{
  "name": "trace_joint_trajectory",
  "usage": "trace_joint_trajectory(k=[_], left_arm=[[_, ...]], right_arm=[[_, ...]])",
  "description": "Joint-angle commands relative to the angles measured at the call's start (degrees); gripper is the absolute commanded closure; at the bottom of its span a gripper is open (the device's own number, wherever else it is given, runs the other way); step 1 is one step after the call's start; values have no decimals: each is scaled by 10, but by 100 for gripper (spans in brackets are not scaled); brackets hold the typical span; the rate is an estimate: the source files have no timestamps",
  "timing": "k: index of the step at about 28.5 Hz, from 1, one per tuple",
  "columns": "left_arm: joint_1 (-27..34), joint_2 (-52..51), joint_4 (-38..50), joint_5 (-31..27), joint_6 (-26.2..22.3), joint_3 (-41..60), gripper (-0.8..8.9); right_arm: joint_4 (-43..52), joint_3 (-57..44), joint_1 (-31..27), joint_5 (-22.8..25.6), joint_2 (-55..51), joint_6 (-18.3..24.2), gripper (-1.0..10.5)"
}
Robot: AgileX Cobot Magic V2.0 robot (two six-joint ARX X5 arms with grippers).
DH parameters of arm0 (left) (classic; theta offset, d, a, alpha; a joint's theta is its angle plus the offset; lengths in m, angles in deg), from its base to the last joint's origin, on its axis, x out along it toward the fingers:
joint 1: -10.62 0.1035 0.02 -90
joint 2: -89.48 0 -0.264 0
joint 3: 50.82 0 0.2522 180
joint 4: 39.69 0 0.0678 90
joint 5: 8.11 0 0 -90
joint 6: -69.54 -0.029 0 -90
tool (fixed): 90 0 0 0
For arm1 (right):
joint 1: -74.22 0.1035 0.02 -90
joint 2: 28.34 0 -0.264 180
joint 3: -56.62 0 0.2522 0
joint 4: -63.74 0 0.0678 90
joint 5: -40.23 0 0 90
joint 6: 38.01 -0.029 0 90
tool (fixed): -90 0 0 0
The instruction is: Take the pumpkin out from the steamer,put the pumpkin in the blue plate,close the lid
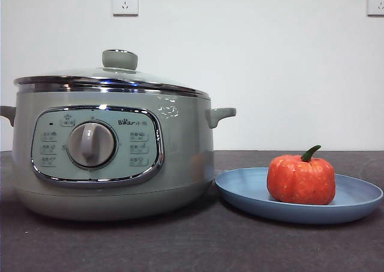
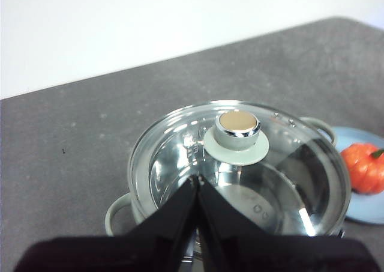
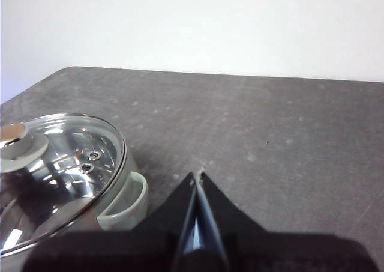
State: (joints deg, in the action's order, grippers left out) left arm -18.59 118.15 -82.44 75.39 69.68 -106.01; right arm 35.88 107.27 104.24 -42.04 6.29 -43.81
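Lid (image 1: 114, 74) on steamer (image 1: 111, 158), pumpkin (image 1: 301, 179) on blue plate (image 1: 354, 197) — both grippers' jaws closed, empty.

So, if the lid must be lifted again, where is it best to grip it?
Probably the knob on top of the lid, approached from straight above. It stands upright at the centre, narrow enough for two jaws, while the glass dome is wide, smooth and sloped.

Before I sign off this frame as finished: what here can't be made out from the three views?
- Steamer panel labels: too small to read, front view.
- Steamer's left handle: cut by the edge, front view.
- Blue plate: cut by the edge, left wrist view; out of frame in the right wrist view.
- Steamer's inside under the lid: reflections obscure it.
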Motion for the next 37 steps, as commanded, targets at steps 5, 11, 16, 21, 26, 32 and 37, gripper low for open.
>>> trace_joint_trajectory(k=[5,11,16,21,26,32,37], left_arm=[[-1,3,-28,5,31,1,816],[-1,8,-58,6,31,1,816],[-1,8,-63,7,31,1,816],[18,-48,-103,-8,6,3,816],[88,-143,-80,-6,2,50,816],[190,-241,42,-3,-25,180,816],[246,-269,93,25,-23,277,816]], right_arm=[[-4,-5,0,14,3,-7,963],[-26,-5,0,17,3,-7,963],[-34,-5,0,17,3,-7,963],[-46,-5,0,17,3,-7,963],[-56,-5,0,17,3,-7,963],[-59,-5,0,17,3,-7,963],[-59,-5,0,17,3,-7,963]])
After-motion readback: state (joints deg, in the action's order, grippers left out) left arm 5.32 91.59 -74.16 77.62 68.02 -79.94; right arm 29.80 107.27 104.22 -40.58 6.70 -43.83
